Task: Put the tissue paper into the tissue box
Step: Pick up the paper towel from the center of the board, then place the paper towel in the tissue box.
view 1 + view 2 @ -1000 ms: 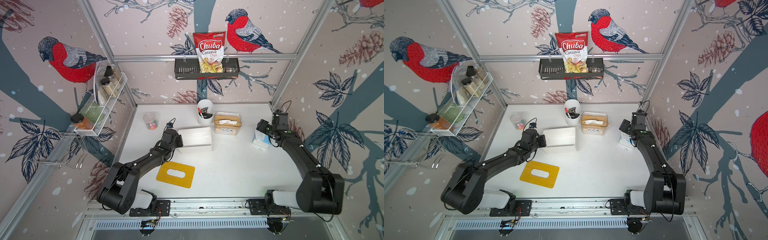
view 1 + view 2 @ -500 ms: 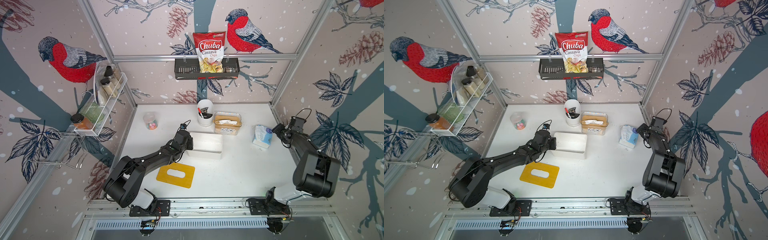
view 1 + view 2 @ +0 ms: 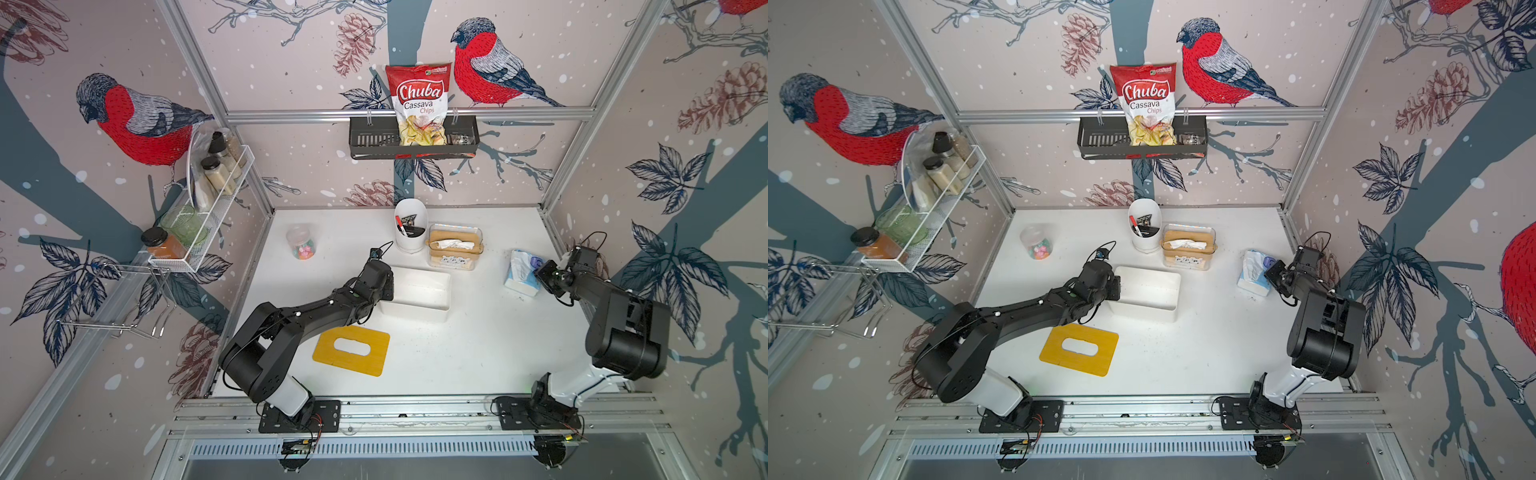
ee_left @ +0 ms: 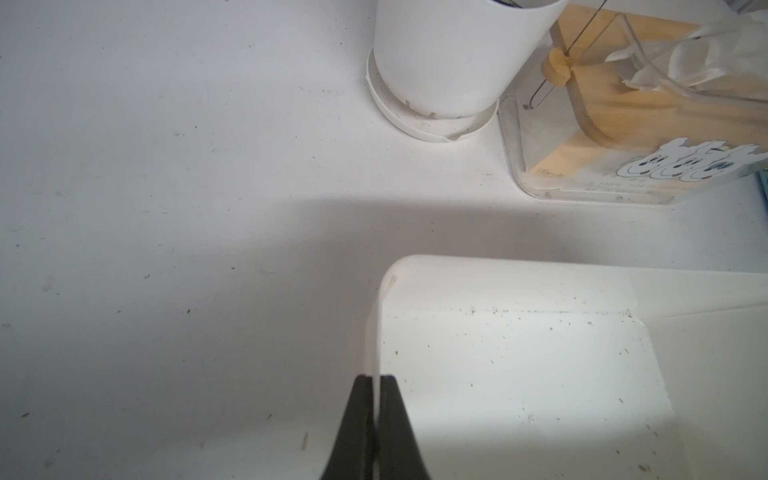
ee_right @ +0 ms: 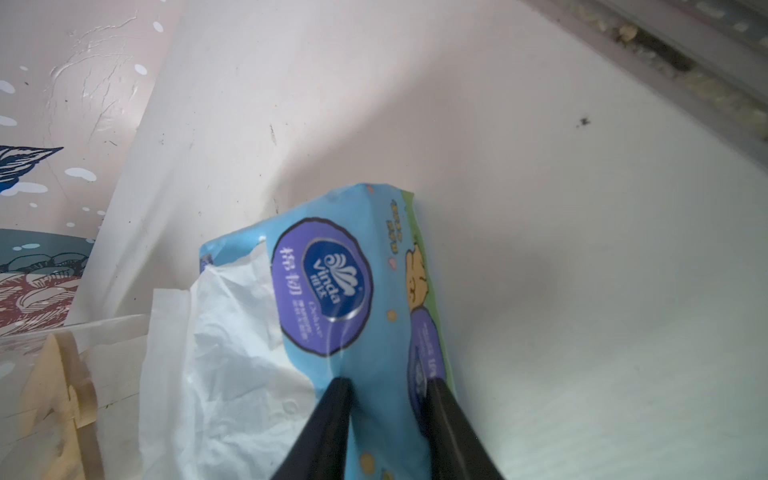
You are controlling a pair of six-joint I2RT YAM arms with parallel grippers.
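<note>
The tissue paper [image 3: 519, 276] is a light-blue soft pack with white sheets spilling from its torn top, lying at the table's right side in both top views [image 3: 1250, 276]. My right gripper [image 5: 388, 384] is closing around the pack's [image 5: 353, 291] near end. The tissue box [image 3: 411, 311] is an open white tub at mid-table [image 3: 1142, 309], with only specks inside it [image 4: 519, 374]. My left gripper [image 4: 377, 380] is shut on the tub's thin left wall. The box's yellow slotted lid [image 3: 351, 349] lies flat in front.
A white cup of markers [image 3: 410, 226] and a clear case holding a wooden dispenser [image 3: 455, 247] stand behind the tub. A candy jar [image 3: 301, 242] sits at back left. The right wall's frame rail [image 5: 665, 62] runs close behind the pack.
The left arm has dragged the white tub rightward and forward. The right arm has come down, and its jaws are closing around the pack's end.
</note>
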